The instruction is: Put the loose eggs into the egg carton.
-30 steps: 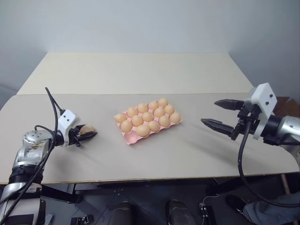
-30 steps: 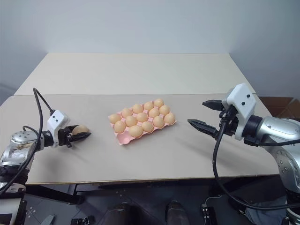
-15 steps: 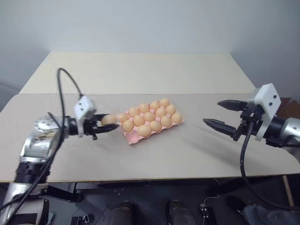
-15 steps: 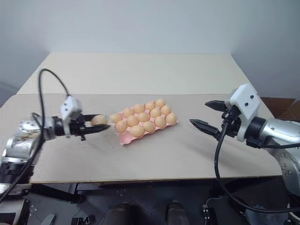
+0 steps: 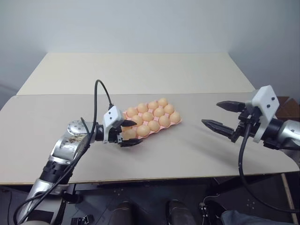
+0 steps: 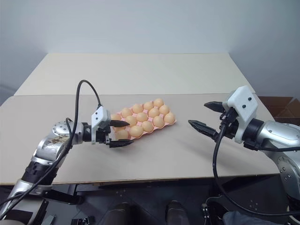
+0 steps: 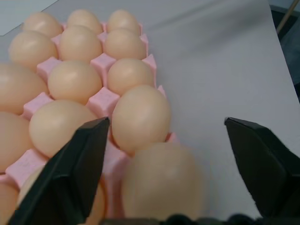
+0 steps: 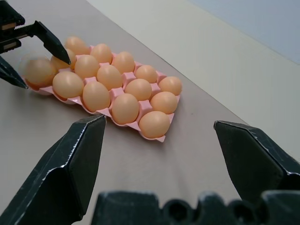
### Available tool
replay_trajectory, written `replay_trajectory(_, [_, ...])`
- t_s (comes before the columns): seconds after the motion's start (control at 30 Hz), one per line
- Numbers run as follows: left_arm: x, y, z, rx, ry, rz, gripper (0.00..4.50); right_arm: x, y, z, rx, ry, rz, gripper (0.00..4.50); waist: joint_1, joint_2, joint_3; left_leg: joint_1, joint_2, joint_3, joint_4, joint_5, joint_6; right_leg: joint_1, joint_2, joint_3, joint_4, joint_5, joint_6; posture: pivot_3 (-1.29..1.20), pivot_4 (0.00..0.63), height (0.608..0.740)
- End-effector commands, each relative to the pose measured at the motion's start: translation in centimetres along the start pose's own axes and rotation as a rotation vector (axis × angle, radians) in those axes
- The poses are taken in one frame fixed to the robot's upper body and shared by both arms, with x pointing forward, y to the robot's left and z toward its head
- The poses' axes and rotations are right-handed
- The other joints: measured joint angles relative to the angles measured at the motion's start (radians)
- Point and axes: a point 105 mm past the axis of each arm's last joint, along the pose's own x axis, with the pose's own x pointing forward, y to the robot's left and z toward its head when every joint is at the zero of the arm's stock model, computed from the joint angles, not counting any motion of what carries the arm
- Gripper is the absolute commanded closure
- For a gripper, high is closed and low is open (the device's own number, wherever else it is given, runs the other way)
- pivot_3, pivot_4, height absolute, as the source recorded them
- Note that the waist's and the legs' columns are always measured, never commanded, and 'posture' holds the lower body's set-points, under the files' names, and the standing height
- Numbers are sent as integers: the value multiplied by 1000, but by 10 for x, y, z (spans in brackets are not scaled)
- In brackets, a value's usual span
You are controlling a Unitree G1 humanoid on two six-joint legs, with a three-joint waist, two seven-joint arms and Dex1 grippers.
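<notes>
At nine o'clock corner of egg carton (image 5: 176, 123) on surface (image 5: 187, 150): left hand (image 5: 126, 133) newly spread, egg (image 7: 161, 180) released into last cup; right hand (image 5: 220, 117) idle, agape.

- Stood on the tan table (image 5: 187, 154): the pink egg carton (image 5: 174, 123), set slantwise near the middle, its cups filled with tan-orange eggs (image 5: 153, 115).
- Reached in from the left: the left gripper (image 5: 132, 133), black fingers spread wide at the carton's near left corner, one finger over the eggs, the other just off the carton's edge.
- Hung above the table's right side, well apart from the carton: the right gripper (image 5: 220, 117), fingers apart and holding nothing.
</notes>
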Motion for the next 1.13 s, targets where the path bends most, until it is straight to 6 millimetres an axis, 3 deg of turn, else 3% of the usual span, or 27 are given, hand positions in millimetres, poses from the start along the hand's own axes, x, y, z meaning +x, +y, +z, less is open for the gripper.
replay_trajectory(0.03, [-10,10,12,45,-28,46,44,-5,-1,12,-32,-45,-20,174,1,0,0,0,0,0,0,0,0,0,0,0,0,0,0,0,150,740])
replay_trajectory(0.17, [-25,14,34,56,-100,69,44,-4,0,15,-38,-57,-9,174,1,0,0,0,0,0,0,0,0,0,0,0,0,0,0,0,150,740])
replay_trajectory(0.3, [-65,15,55,72,-179,82,44,-4,1,15,-39,-60,13,174,-8,0,0,-1,1,0,0,0,0,-1,0,0,0,0,0,0,150,740])
replay_trajectory(0.37, [-99,18,52,67,-156,141,44,-2,0,12,-38,-50,36,174,-17,0,0,0,1,0,-1,0,0,-1,0,0,0,0,0,0,150,740])
replay_trajectory(0.47, [-134,18,46,79,-117,216,44,-1,-1,6,-35,-36,76,174,-23,0,0,2,1,1,-2,0,0,-1,0,1,0,0,0,0,150,740])
replay_trajectory(0.6, [-172,-5,19,62,-58,221,44,0,-3,-15,-48,-2,116,174,-17,0,0,2,2,2,-2,0,0,0,0,0,-1,-1,-1,0,150,740])
replay_trajectory(0.73, [-180,-15,1,37,-20,271,44,-1,-3,-32,-41,22,124,174,3,0,0,2,1,3,-1,0,0,0,-2,-1,-1,-1,-1,0,150,740])
replay_trajectory(1.13, [-180,-21,9,2,-58,308,44,10,3,-21,-23,12,126,174,1,0,0,1,2,3,-2,0,0,-1,-1,0,0,-1,-2,0,150,740])
